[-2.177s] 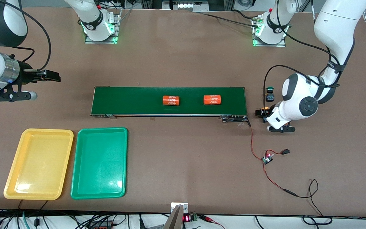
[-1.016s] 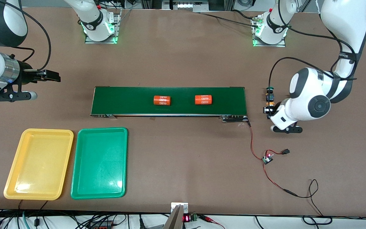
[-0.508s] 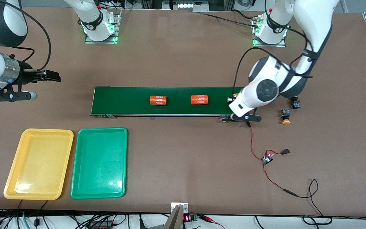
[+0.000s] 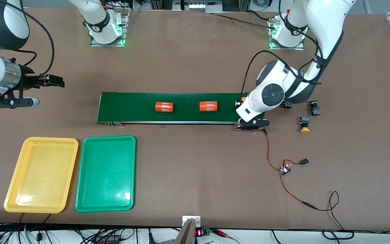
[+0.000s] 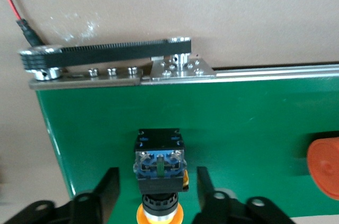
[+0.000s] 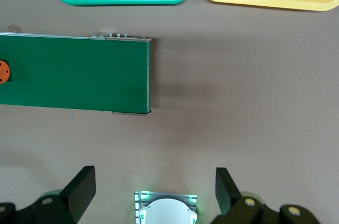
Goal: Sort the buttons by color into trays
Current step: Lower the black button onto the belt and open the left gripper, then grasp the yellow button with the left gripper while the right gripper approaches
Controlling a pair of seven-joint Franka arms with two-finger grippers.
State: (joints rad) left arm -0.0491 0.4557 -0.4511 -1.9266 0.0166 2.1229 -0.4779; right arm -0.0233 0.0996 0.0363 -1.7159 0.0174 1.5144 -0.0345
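Fingers (image 5: 108, 184) of your left gripper (image 5: 157, 192) stand spread on either side of a yellow button (image 5: 159, 168), with a visible gap on both sides, so nothing is pinched. That button lies on its side on the conveyor belt (image 4: 181, 107), close to the belt's end edge toward the left arm's end of the table, its black body pointing across the belt and its yellow cap between the fingers. In the front view you see only a sliver of it (image 4: 241, 100) beside the left arm's wrist.

Off the belt, on the bare table (image 4: 195, 162) toward the left arm's end, you have three more: a second yellow button (image 4: 304, 123) lying on its side with the cap toward the front camera, a green button (image 4: 314, 107) just beside it and slightly farther from the camera, and a dark button body (image 4: 287, 104) partly hidden by the left arm, whose cap colour you cannot tell.

Two orange cylinders (image 4: 208, 106) lie on the belt's middle stretch, well apart from each other.

Your yellow tray (image 4: 15, 200) and green tray (image 4: 83, 203) sit side by side near the table's front edge at the right arm's end, the yellow one closer to the corner.

Your right gripper (image 6: 153, 192) waits with its fingers spread wide, over bare table near that end.
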